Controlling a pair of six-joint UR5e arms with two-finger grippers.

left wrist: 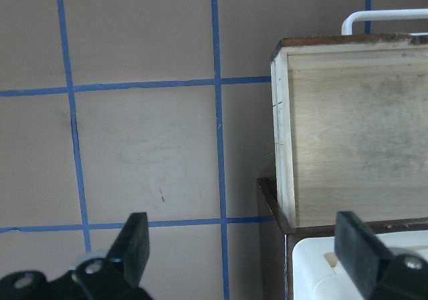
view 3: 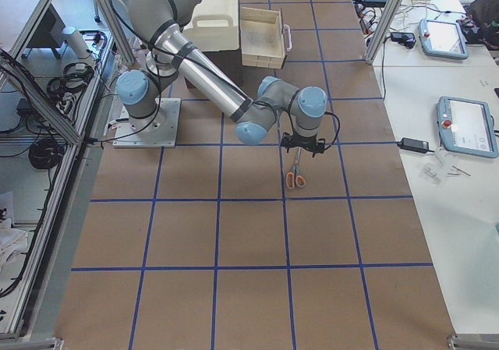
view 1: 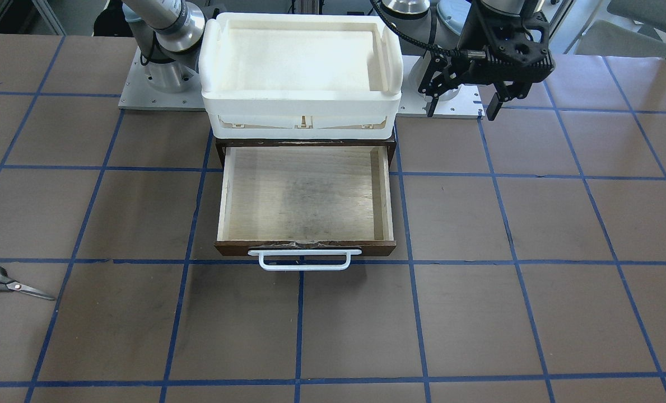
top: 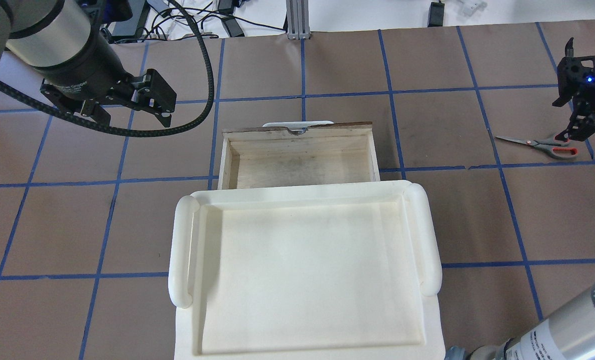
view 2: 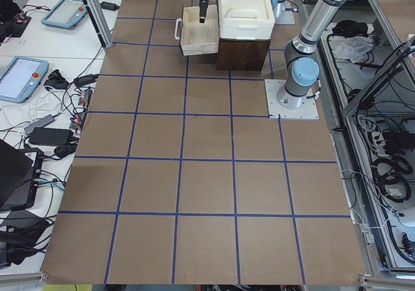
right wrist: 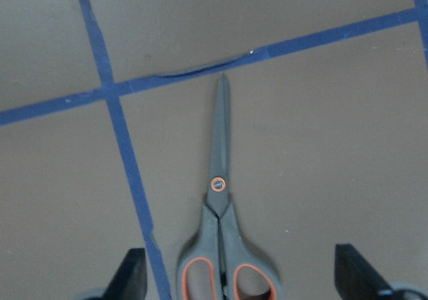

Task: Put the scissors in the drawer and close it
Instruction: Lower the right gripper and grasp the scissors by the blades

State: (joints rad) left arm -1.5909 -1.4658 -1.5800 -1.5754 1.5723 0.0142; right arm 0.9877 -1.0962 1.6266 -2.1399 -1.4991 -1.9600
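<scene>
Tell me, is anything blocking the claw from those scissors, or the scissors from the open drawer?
Nothing visible does. The right gripper hangs open just above the scissors. Between them and the drawer lies only bare table, and the drawer is pulled out, empty inside; the white tray sits behind its opening, not over it.

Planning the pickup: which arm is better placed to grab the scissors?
Right. The right gripper hovers open over the scissors handles; the left gripper is open beside the drawer, far across the table.
</scene>
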